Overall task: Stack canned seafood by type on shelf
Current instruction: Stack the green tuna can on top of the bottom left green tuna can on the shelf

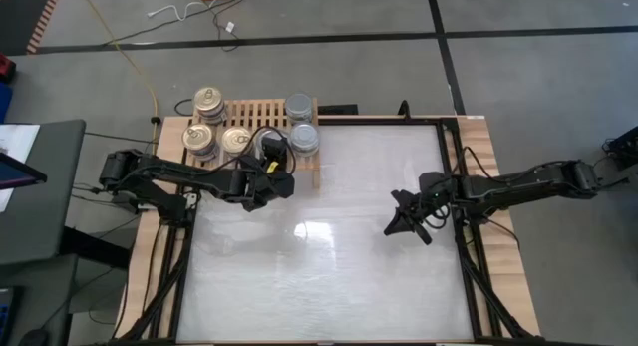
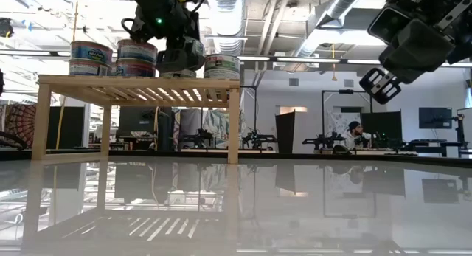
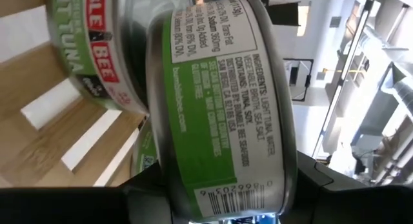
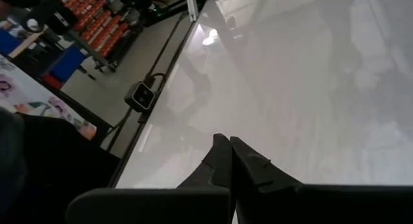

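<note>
The light-wood shelf (image 1: 264, 114) (image 2: 140, 82) stands at the table's far left. Gold-topped cans (image 1: 209, 100) (image 1: 199, 139) (image 1: 236, 139) rest in stacks on its slats, and silver-topped cans (image 1: 299, 107) (image 1: 304, 137) sit toward its right end. My left gripper (image 1: 277, 176) (image 2: 181, 60) hovers at the shelf's near edge, holding a green-labelled tuna can (image 3: 219, 101). Another tuna can (image 3: 90, 50) stands on the slats just beyond it. My right gripper (image 1: 404, 224) (image 4: 229, 143) is shut and empty, raised over the table's right half. My left gripper pinches the green-labelled can between its two fingers (image 3: 148, 195). The can's printed side wall (image 3: 226, 153) faces the wrist camera and its two rims lie toward the fingers. The can is lifted clear, just above the shelf top (image 2: 181, 57). The contact points themselves are hidden.
The white glossy tabletop (image 1: 319, 276) spreads out near and right of the shelf. Dark frame rails (image 1: 464, 246) run along both table sides. Cables lie on the floor beyond the far edge. A person sits far off in the room (image 2: 354, 130).
</note>
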Controlling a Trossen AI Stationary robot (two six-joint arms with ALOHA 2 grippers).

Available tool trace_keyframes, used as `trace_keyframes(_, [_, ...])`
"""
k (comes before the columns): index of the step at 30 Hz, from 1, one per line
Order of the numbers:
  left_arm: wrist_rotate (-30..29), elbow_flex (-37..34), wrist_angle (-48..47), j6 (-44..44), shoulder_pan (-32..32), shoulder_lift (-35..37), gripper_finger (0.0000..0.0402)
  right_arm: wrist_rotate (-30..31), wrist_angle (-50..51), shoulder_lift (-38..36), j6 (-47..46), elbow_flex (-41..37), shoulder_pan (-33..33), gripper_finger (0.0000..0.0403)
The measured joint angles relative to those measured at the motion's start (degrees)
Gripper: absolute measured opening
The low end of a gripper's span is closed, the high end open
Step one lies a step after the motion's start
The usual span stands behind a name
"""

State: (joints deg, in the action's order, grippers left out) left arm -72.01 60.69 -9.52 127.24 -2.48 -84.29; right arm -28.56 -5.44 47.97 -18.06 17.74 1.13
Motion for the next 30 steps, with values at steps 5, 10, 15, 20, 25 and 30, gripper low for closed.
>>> trace_keyframes(5, [0.0, 0.0, 0.0, 1.4, 0.0, 0.0, 0.0163, -1.4, -1.3, 0.0, 0.0, 0.0, 0.0, 0.0021])
trace_keyframes(10, [0.0, 0.0, -0.1, 1.3, 0.0, 0.0, 0.0163, -1.4, -1.5, 0.0, 0.0, 0.0, 0.0, 0.0021])
trace_keyframes(15, [0.0, 0.3, -0.3, -3.6, -0.3, 0.6, 0.0163, -1.4, -1.6, 0.0, -0.8, 0.0, 0.0, 0.0021])
trace_keyframes(20, [-0.3, 5.1, -0.2, -17.0, -1.0, 1.6, 0.0163, -1.5, -1.4, 0.0, -1.5, 0.0, -0.7, 0.0021])
trace_keyframes(25, [4.1, 10.3, 0.2, -33.6, -1.3, 3.7, 0.0163, -1.1, -0.7, 0.0, -2.9, 0.0, -1.4, 0.0021])
trace_keyframes(30, [10.9, 12.1, 0.1, -43.9, -1.5, 5.1, 0.0163, 1.8, -0.6, 0.0, -3.1, 0.0, -1.5, 0.0021])
